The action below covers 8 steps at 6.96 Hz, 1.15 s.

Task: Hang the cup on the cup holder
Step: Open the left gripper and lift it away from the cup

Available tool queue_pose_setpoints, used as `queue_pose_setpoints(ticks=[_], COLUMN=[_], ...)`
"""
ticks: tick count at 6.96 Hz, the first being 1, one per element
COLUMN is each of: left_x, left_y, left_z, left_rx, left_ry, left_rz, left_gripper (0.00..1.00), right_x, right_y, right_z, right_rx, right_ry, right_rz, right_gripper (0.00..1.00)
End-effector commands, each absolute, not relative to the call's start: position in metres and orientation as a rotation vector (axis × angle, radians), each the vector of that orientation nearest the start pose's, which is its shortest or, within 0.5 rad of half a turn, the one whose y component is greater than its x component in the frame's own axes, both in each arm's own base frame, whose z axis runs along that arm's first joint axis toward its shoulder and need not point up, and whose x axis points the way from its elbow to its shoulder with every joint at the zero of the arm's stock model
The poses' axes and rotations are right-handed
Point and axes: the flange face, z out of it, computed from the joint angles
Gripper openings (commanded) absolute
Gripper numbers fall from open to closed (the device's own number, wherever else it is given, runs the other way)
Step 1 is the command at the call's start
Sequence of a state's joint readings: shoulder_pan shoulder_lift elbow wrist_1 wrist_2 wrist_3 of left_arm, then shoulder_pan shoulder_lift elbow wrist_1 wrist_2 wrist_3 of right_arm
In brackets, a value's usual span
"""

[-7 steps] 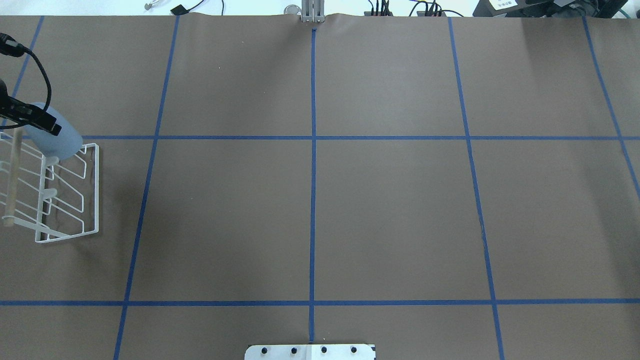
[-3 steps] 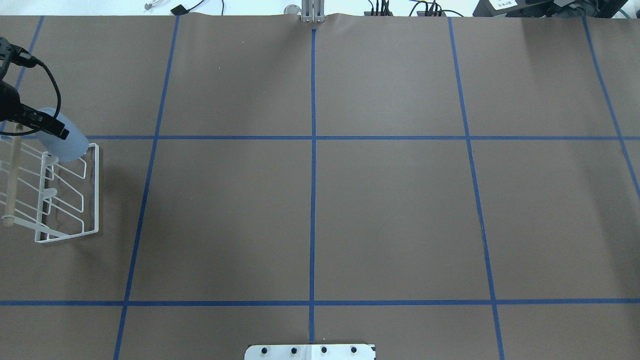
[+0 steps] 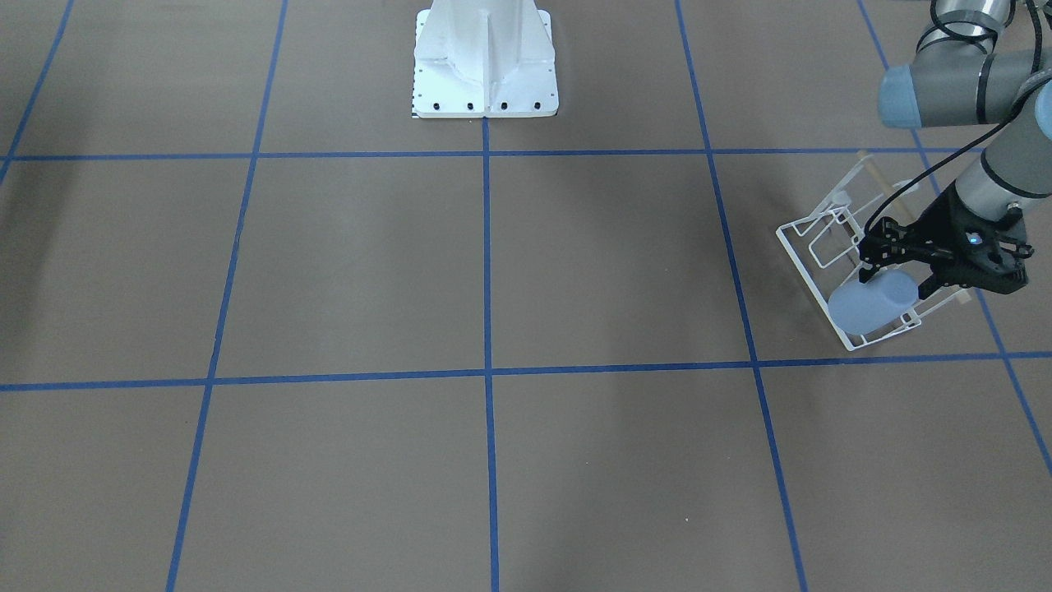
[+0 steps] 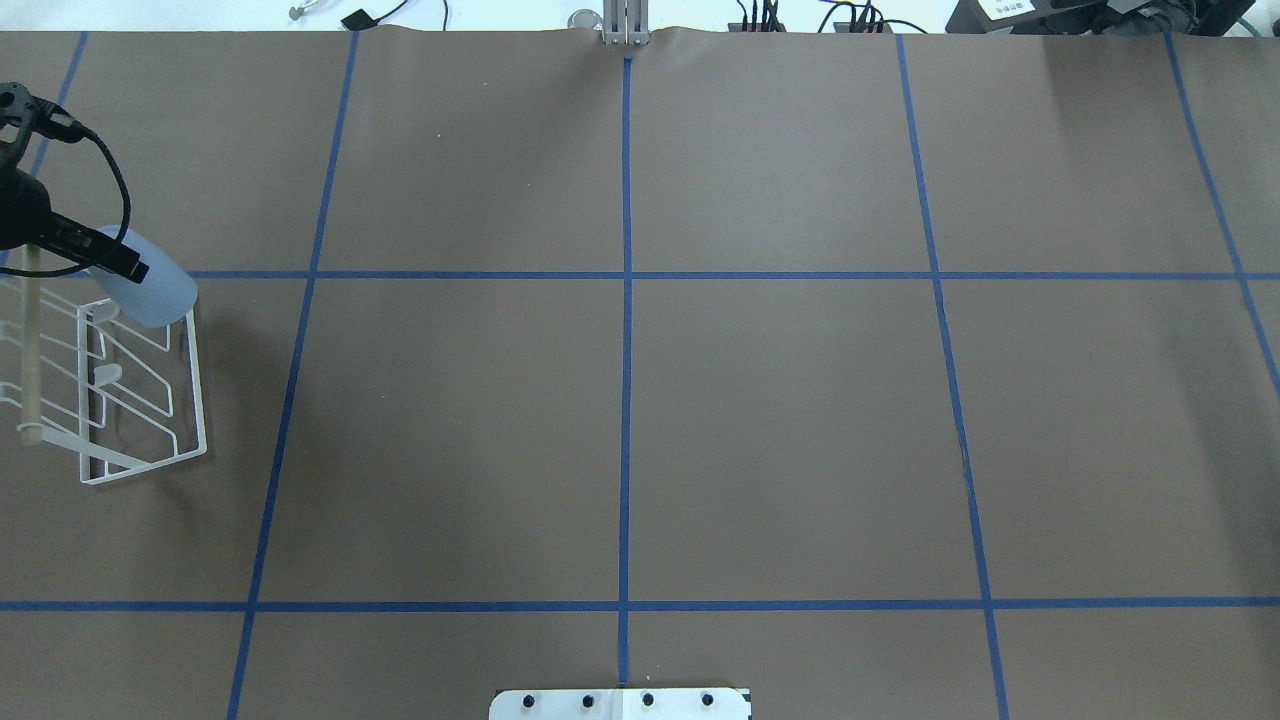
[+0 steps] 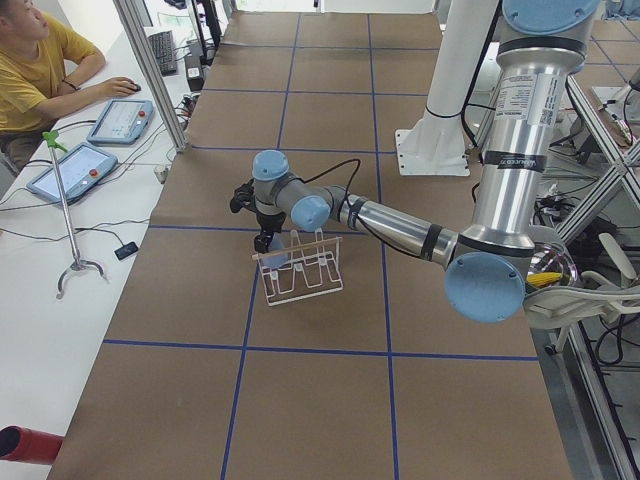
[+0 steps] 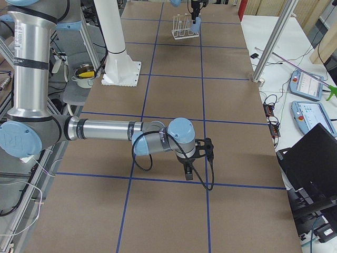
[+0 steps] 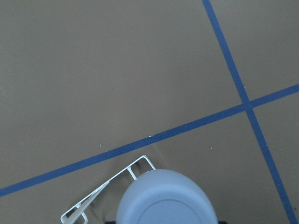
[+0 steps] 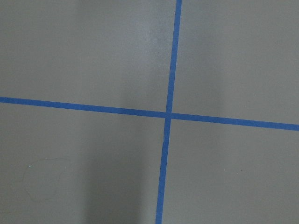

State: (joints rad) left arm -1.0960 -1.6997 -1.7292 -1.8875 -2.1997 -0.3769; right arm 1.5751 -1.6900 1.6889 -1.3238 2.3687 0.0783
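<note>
The pale blue-grey cup (image 4: 155, 292) is tilted on its side over the far end of the white wire cup holder (image 4: 203, 452) at the table's left edge. My left gripper (image 4: 105, 258) is opening to release the cup, its black fingers (image 3: 892, 251) still around the rim end. In the front view the cup (image 3: 871, 302) rests on the holder's (image 3: 782, 231) near corner. The left wrist view shows the cup's base (image 7: 166, 198) and a corner of the holder (image 7: 140, 163). Whether a prong is inside the cup is hidden. My right gripper (image 6: 187, 169) shows only in the right side view, far from both; I cannot tell its state.
The holder's wooden rod (image 4: 29, 350) runs along its left side. The brown table cover carries blue tape lines (image 4: 626, 400). The white robot pedestal (image 3: 485, 62) stands at the table's near edge. An operator (image 5: 30, 60) sits beyond the far edge.
My left gripper has carried the cup to the right and down. The cup holder has shifted a little to the right and turned slightly.
</note>
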Motion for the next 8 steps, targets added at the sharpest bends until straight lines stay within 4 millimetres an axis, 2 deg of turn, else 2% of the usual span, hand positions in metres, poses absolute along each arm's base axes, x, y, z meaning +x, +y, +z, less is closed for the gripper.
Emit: queue_pose_setpoints(ticks=[1,2,3,4,5,6,7,8], left_x=[0.188,0.181,0.162,0.134,0.1,0.061,0.013,-0.029], left_y=[-0.529,-0.529,-0.531,-0.533,-0.538,-0.541,-0.543,-0.544], left_z=[0.466,0.453,0.439,0.422,0.429,0.448,0.486,0.524], left_rx=[0.313,0.329,0.319,0.321,0.329,0.343,0.343,0.321], left_ry=[0.818,0.822,0.808,0.773,0.727,0.692,0.662,0.736], left_rz=[0.295,0.292,0.261,0.277,0.325,0.345,0.368,0.354], left_gripper=[0.98,0.99,0.99,0.99,0.99,0.99,0.99,0.99], right_x=[0.064,0.064,0.064,0.064,0.066,0.072,0.078,0.078], right_y=[-0.455,-0.455,-0.455,-0.453,-0.451,-0.45,-0.448,-0.448], right_z=[0.628,0.628,0.628,0.63,0.633,0.635,0.636,0.636], right_rx=[0.203,0.204,0.204,0.198,0.192,0.195,0.199,0.2], right_ry=[-0.803,-0.801,-0.803,-0.803,-0.802,-0.794,-0.792,-0.79], right_rz=[-0.02,-0.02,-0.021,-0.017,-0.009,0.003,0.014,0.013], right_gripper=[1.0,1.0,1.0,1.0,1.0,1.0,1.0,1.0])
